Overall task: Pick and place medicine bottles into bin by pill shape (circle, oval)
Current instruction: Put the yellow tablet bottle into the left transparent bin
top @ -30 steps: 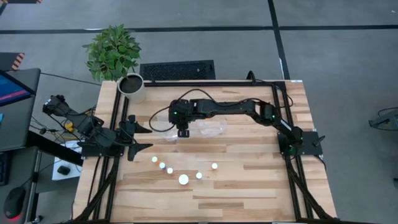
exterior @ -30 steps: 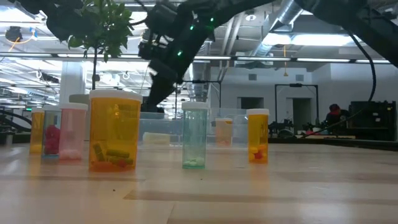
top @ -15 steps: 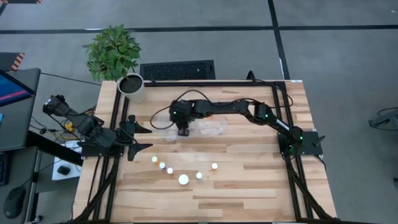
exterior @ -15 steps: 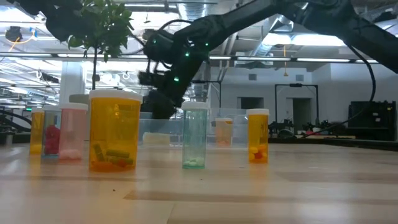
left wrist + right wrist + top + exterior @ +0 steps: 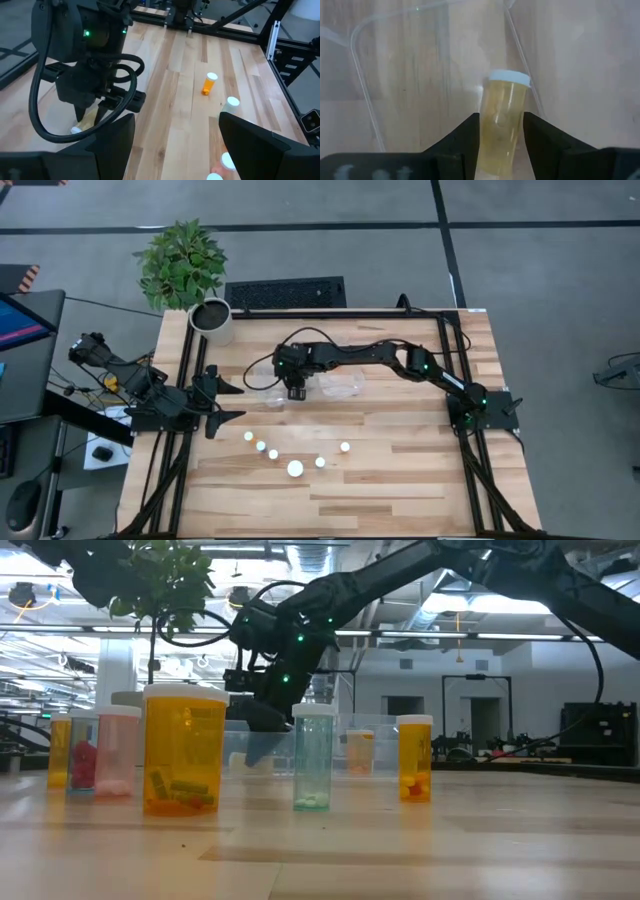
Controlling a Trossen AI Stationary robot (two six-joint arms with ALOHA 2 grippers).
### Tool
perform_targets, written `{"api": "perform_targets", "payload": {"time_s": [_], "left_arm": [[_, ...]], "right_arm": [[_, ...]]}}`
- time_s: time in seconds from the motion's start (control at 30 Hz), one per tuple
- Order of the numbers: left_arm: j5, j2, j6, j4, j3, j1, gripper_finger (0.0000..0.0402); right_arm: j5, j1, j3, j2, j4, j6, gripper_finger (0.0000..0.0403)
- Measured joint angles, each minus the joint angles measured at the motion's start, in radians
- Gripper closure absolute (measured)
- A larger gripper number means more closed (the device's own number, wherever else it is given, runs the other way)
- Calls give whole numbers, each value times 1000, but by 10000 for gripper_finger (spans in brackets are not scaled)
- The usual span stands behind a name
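Observation:
My right gripper point(image 5: 296, 392) reaches from the right over the clear bin point(image 5: 337, 387) and is open around a pale orange medicine bottle point(image 5: 502, 120) with a white cap point(image 5: 508, 77). The gripper hangs low above the bin's left compartment point(image 5: 410, 85). Several more bottles stand upright in an arc on the table nearer the front, among them a large one point(image 5: 296, 469) and a small one point(image 5: 345, 447). My left gripper point(image 5: 240, 400) waits open at the table's left side, apart from them. My right gripper has the bottle's body point(image 5: 501, 137) between its two fingers point(image 5: 465, 135), not yet pinched. The fingers slant down from the table's right and lie along the bottle. The capped end sticks out past the fingertips, and the bottle lies on its side in the bin.
A white plant pot point(image 5: 212, 320) with a green plant stands at the far left corner. In the low view the standing bottles, such as the large orange one point(image 5: 185, 750) and a clear green one point(image 5: 313, 757), are in front of the bin. Bare wood lies to the right.
My right gripper has come down empty to the bottle already lying in the bin, tipping a little more steeply. The bottles on the table have kept their places.

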Motion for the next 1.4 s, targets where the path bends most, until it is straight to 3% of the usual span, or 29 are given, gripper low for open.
{"api": "perform_targets", "payload": {"time_s": [0.57, 0.93, 1.4], "left_arm": [[2, 0, -5, 0, 0, 0, 119], [3, 0, -5, 0, 0, 0, 119], [-2, 0, 2, -6, 0, 0, 119]], "right_arm": [[1, -7, 1, -4, -18, 19, 323], [-31, 4, 46, -7, -34, -5, 327], [-98, 6, 242, -8, -147, -17, 327]]}}
